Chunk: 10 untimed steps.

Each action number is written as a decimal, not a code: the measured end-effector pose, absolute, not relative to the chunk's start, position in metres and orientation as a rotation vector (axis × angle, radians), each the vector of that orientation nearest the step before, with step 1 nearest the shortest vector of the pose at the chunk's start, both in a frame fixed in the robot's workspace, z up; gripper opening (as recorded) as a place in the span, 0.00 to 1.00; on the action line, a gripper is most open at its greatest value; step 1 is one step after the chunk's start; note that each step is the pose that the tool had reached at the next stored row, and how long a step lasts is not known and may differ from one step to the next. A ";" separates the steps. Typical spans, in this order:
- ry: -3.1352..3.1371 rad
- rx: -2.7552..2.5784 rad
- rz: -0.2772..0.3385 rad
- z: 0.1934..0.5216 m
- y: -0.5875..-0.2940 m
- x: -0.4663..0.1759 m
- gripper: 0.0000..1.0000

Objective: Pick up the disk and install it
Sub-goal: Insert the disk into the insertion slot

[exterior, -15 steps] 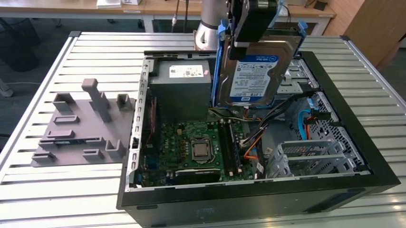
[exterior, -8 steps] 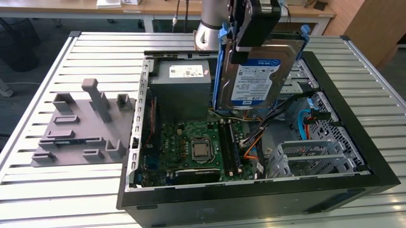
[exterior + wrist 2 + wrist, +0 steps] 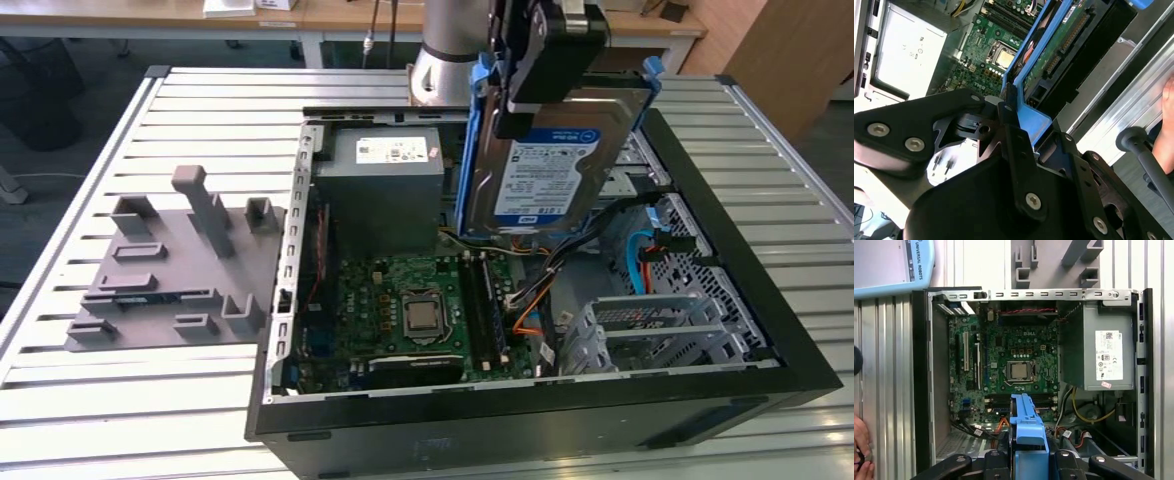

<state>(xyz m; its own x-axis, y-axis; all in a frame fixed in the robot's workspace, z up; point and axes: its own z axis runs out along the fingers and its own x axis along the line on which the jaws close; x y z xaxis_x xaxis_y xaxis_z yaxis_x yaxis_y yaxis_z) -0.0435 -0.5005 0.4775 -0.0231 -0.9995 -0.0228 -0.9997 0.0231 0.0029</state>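
Observation:
The disk [image 3: 554, 165], silver with a white-and-blue label and blue side rails, hangs upright and slightly tilted above the open computer case [image 3: 534, 425], over its back middle. My gripper [image 3: 531, 105] is shut on the disk's upper end. In the second wrist view the black fingers [image 3: 1011, 135] clamp the blue rail [image 3: 1031, 122], and the disk's green circuit board [image 3: 1054, 55] faces the case's far wall. Seen edge-on in the first wrist view, the disk [image 3: 1026, 430] is held by my gripper [image 3: 1026, 460] above the motherboard [image 3: 1014, 370].
Inside the case are a grey power supply box [image 3: 378, 170], the motherboard [image 3: 414, 310], orange and blue cables [image 3: 641, 250] and a metal drive cage [image 3: 667, 320]. A grey plastic fixture [image 3: 174, 260] lies on the slatted table. A person's hand [image 3: 861, 450] is beside the case.

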 end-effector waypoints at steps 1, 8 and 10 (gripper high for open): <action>2.237 -2.186 0.028 0.477 -0.502 -0.043 0.36; 2.237 -2.186 0.028 0.476 -0.510 -0.043 0.36; 2.237 -2.185 0.028 0.476 -0.511 -0.043 0.36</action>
